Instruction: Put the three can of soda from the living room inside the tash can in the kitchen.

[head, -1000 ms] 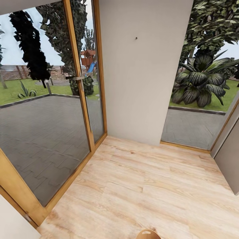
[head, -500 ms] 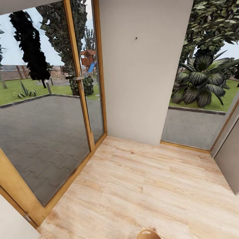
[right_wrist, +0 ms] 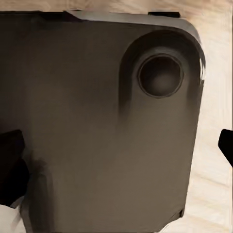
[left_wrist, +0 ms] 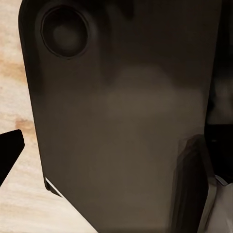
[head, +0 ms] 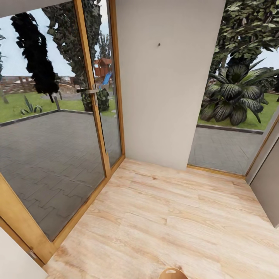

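So we're parked in a corner facing a plain pale grey wall panel [head: 166, 85], with a tall wood-framed glass door [head: 58, 128] on our left looking out on a grey paved patio [head: 42, 155], and another floor-length window [head: 232, 116] to the right with a big dark-leaved garden plant [head: 232, 97] outside. Light oak plank floor [head: 166, 224] underfoot.

No soda cans, no bin, no sofa or kitchen cabinets anywhere here, so which way the cans lie from either hand, how they're oriented, or which arm is nearer is anybody's guess. Our judgement: we're in transit and the base has to turn away from this corner before any reaching matters.

There's a small rounded tan-brown thing [head: 173, 273] poking up at the bottom edge of the head view (could be the bin rim, could be part of us, can't say).

What the wrist views add: each looks down at a dark brown-black rounded slab with a circular recess [left_wrist: 121, 126] [right_wrist: 102, 131], likely our own base, with floor planks at the edges. The head view doesn't catch that at all. Dark slivers at the frame edges may be fingertips, but whether either gripper is wide, narrow or holding something, we can't tell.
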Controlling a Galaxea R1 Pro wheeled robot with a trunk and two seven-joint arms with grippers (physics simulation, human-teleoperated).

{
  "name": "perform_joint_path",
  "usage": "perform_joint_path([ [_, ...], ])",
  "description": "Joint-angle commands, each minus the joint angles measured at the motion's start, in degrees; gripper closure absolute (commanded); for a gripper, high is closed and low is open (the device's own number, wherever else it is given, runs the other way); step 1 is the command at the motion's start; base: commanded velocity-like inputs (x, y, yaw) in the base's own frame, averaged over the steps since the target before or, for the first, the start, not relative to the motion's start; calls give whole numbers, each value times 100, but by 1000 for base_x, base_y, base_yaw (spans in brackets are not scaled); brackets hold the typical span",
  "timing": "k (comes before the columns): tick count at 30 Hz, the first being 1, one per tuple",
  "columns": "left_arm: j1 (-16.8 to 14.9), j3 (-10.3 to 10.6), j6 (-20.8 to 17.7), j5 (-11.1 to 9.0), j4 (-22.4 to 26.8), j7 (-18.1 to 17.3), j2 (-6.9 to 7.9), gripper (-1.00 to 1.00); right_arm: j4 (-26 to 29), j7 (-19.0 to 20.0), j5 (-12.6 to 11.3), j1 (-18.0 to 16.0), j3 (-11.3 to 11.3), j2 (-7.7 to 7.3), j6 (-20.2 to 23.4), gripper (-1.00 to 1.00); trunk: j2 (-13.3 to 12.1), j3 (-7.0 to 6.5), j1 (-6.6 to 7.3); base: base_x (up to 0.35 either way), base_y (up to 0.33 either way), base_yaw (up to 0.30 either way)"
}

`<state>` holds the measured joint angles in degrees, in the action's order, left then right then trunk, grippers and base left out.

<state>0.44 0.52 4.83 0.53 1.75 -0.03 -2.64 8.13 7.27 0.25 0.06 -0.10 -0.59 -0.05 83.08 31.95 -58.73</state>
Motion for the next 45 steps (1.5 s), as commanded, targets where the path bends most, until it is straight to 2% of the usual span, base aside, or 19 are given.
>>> perform_joint_path([
  [1,0,0,0,2,0,-1,0,-100,97,75,-12,2,-7,-77,12,-100,0,0,0,0,0,0],
  [9,-1,2,0,5,0,-5,-26,-100,743,631,-49,-33,-113,-763,392,-100,0,0,0,0,0,0],
  [14,-4,7,-6,6,0,-7,-47,-100,1798,815,-50,-29,-591,-1071,1307,-100,0,0,0,0,0,0],
  [15,-3,8,-7,4,0,-10,-52,-100,2572,915,-38,-11,-865,-1139,1973,-100,0,0,0,0,0,0],
  [18,-6,9,-10,2,5,-15,-57,-100,3994,1111,-11,10,-1235,-1205,3109,-100,0,0,0,0,0,0],
  [19,-19,9,-13,1,10,-22,-62,-100,4974,1227,-3,44,-1459,-1229,3805,-100,0,0,0,0,0,0],
  [21,-53,9,-14,1,24,-29,-68,-100,5981,1318,1,107,-1654,-1243,4494,-100,0,0,0,0,0,0],
  [22,-80,9,-17,2,34,-35,-72,-100,6820,1377,-2,153,-1804,-1254,5126,-100,0,0,0,0,0,0],
  [25,-111,9,-40,5,98,-43,-89,-100,7664,1443,-18,64,-1965,-1279,5787,-100,0,0,0,0,0,0],
  [29,-123,9,-86,10,248,-47,-99,-100,8014,1469,0,-394,-1978,-1241,6005,-100,0,0,0,0,0,0],
  [32,-128,9,-279,15,441,-61,-103,-100,8153,1480,19,-1022,-1856,-1198,6005,-100,0,0,0,0,0,0],
  [34,-130,9,-456,14,638,-88,-100,-100,8198,1484,27,-1510,-1533,-1185,6005,-100,0,0,0,0,0,0],
  [36,-131,10,-591,14,812,-109,-97,-100,8195,1484,27,-1791,-1273,-1178,6005,-100,0,0,0,0,0,0],
  [37,-131,10,-783,12,1037,-123,-94,-100,8192,1479,27,-1990,-1048,-1168,6005,-100,0,0,0,0,0,0],
  [39,-131,13,-1048,11,1320,-131,-88,-100,8184,1469,27,-2117,-887,-1151,6005,-100,0,0,0,0,0,0],
  [40,-130,15,-1383,7,1687,-137,-85,-100,8169,1463,27,-2199,-782,-1113,6005,-100,0,0,0,0,0,0],
  [42,-127,21,-1794,4,2147,-140,-80,-100,8145,1453,27,-2251,-725,-1061,6005,-100,0,0,0,0,0,0],
  [43,-126,29,-2275,3,2696,-143,-76,-100,8117,1447,27,-2284,-703,-1025,6005,-100,0,0,0,0,0,0],
  [45,-123,37,-2847,0,3348,-146,-69,-100,8095,1441,29,-2306,-689,-1001,6005,-100,0,0,0,0,0,0],
])
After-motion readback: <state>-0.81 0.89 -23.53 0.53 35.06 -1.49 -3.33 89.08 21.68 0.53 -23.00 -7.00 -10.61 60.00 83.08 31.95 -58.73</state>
